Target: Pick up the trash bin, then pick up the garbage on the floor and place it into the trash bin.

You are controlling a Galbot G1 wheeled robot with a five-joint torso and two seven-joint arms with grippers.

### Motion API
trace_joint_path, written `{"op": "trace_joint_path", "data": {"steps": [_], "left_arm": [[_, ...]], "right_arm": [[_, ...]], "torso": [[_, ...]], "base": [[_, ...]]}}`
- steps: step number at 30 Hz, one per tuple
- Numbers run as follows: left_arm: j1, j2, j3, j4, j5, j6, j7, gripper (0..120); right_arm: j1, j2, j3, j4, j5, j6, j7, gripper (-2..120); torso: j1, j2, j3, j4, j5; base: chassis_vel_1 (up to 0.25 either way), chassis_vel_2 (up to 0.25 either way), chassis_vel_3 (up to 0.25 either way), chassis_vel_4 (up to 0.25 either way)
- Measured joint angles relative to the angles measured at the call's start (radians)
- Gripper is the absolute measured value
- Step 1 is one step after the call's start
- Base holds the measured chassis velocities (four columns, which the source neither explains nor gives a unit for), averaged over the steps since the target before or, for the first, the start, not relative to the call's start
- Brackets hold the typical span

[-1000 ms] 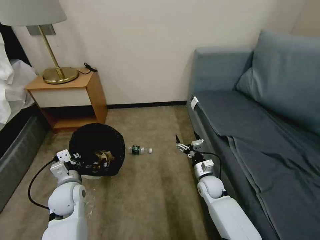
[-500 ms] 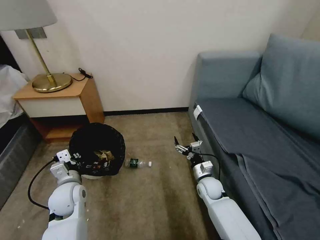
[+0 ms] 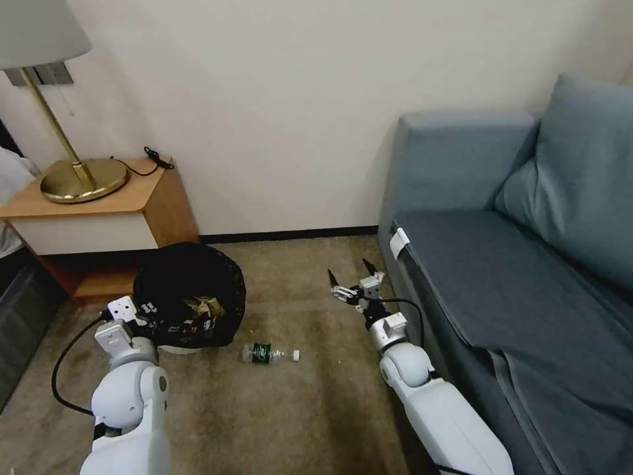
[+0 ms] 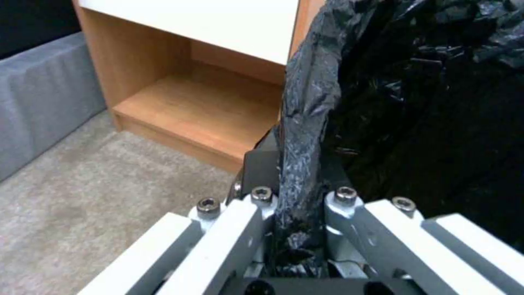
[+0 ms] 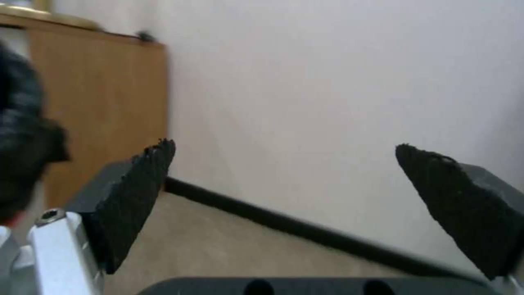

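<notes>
Left gripper [image 4: 297, 213]: clamped on a fold of the black liner at the rim of the trash bin [image 3: 189, 295], so the bin is carried by its edge with its mouth kept upward to receive litter.
Right gripper [image 3: 351, 282]: held spread and empty above the carpet [image 3: 316, 409], just beside the sofa's front edge; in the right wrist view the two dark pads [image 5: 136, 196] are seen well apart, judged ready for a pick.
Bin contents: crumpled brown paper [image 3: 204, 307] is seen inside, with other bits too small to name.
Bottle [image 3: 270, 353]: left lying on its side on the carpet, just beside the bin's base, between the two arms; judged the piece not yet collected.
Surroundings: bin is held near the nightstand [image 3: 99, 218], close to the wall.
</notes>
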Motion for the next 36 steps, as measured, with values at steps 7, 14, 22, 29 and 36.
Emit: {"op": "trace_joint_path", "data": {"steps": [7,14,22,29,36], "left_arm": [[-0.001,-0.009,0.003,0.0,0.006,-0.007,-0.011,4],[0.013,-0.019,-0.001,-0.004,0.005,-0.021,-0.018,4],[0.021,-0.03,-0.029,-0.029,0.003,-0.022,-0.028,4],[0.03,-0.036,-0.031,-0.046,0.004,-0.015,-0.036,4],[0.035,-0.049,-0.022,-0.049,0.012,-0.02,-0.043,4]], "right_arm": [[0.276,-0.01,-0.349,-0.14,0.022,-0.007,0.007,100],[0.433,0.032,-0.584,-0.29,0.148,-0.146,-0.162,100],[0.474,0.082,-0.644,-0.426,0.048,-0.237,-0.383,100],[0.442,0.115,-0.611,-0.501,-0.016,-0.253,-0.5,100],[0.409,0.189,-0.538,-0.593,-0.134,-0.205,-0.598,100]], "torso": [[0.0,0.0,0.0,0.0005,0.0001],[0.0,0.0,0.0,0.0005,0.0002],[0.0,0.0,0.0,0.0003,0.0002],[0.0,0.0,0.0,0.0002,0.0003],[0.0,0.0,0.0,0.0,0.0006]], "base": [[-0.02,0.02,0.018,-0.031],[0.0,0.0,0.0,0.0],[0.0,0.0,0.0,0.0],[0.0,0.0,0.0,0.0],[0.0,0.0,0.0,0.0]]}}
